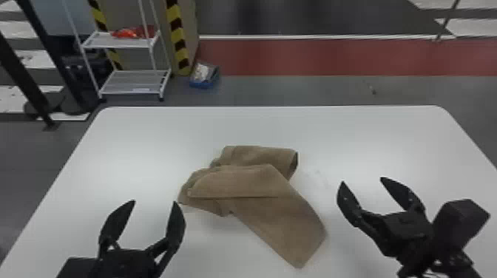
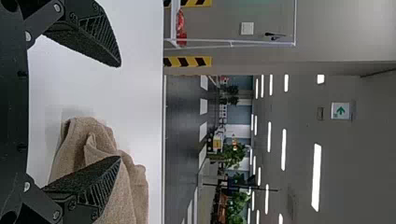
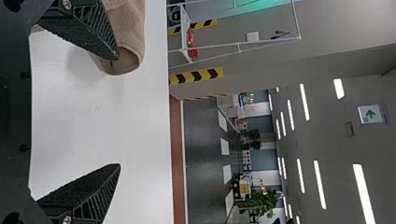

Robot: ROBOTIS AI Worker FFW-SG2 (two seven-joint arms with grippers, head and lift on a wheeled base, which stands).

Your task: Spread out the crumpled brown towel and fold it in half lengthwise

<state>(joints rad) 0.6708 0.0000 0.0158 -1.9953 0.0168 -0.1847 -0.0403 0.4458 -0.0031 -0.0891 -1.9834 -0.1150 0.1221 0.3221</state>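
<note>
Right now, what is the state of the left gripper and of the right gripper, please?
Left gripper: jaws open, holding nothing.
Right gripper: jaws open, nothing between them.

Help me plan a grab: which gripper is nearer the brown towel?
Left. Left gripper: just left of the brown towel. Right gripper: farther off, to its right.
</note>
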